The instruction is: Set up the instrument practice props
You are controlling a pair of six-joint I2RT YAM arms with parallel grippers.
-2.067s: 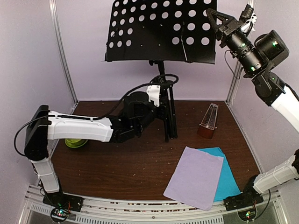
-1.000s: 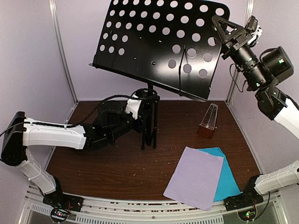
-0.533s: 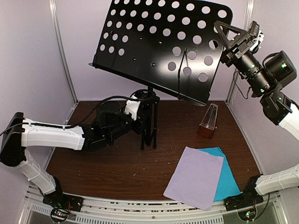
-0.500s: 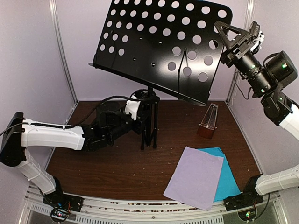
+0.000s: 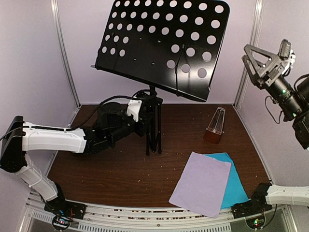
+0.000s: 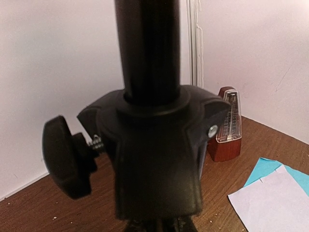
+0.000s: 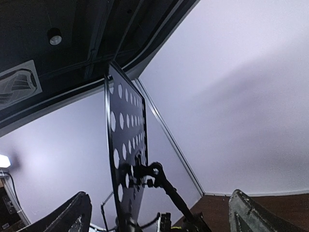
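On the near right of the brown wooden table (image 5: pixel 111 179), a pale lilac paper music sheet (image 5: pixel 200 184) partly covers a cyan paper sheet (image 5: pixel 237 186). Behind them stands a small reddish-brown pyramid metronome (image 5: pixel 215 126). At mid-table the left gripper (image 5: pixel 146 109) pinches the post of the upright black metal tripod music stand (image 5: pixel 153 133). High up, the right gripper (image 5: pixel 266 52) is spread wide, clear of the stand's perforated desk (image 5: pixel 159 43).

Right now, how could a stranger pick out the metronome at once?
Start at the black music stand at the middle of the brown table. To its right, near the back corner, stands the metronome. Unlike the flat lilac sheet and cyan sheet nearby, it is a small upright reddish-brown pyramid.
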